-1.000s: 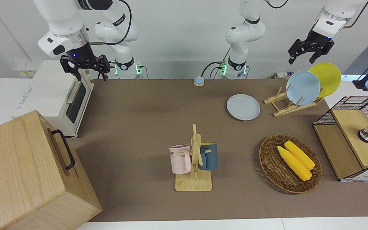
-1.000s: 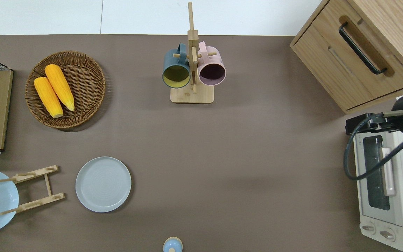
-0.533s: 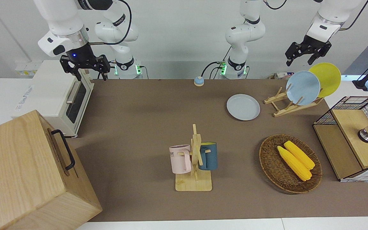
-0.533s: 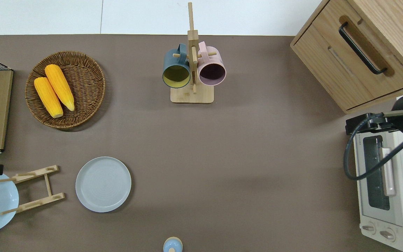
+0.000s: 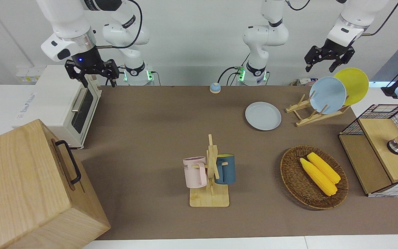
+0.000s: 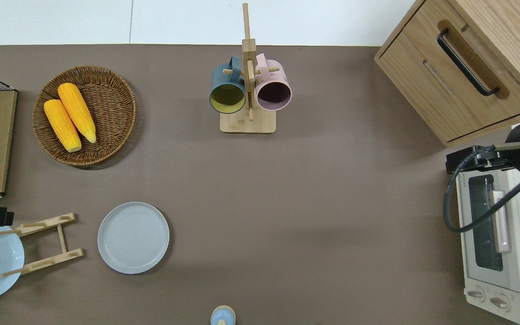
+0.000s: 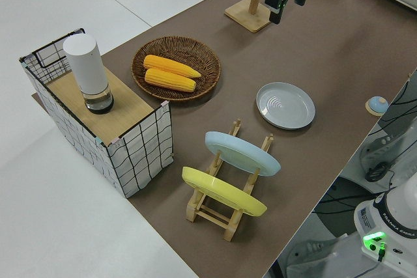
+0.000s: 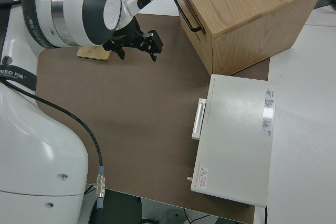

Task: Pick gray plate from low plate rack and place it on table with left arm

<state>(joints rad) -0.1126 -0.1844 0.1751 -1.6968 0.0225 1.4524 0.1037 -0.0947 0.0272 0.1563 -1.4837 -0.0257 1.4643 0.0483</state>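
The gray plate point(image 5: 263, 116) already lies flat on the table point(image 5: 157, 138) beside the rack point(image 5: 311, 112) near my edge, so my empty left gripper point(image 5: 327, 58), fingers spread, has nothing left.

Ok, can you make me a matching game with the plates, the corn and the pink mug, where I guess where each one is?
Things:
1. gray plate
2. light blue plate
3. corn cobs
4. pink mug

Places:
A. in the woven basket
B. hanging on the mug stand
C. lying flat on the table
D. standing in the low plate rack

Pairs: 1-C, 2-D, 3-A, 4-B
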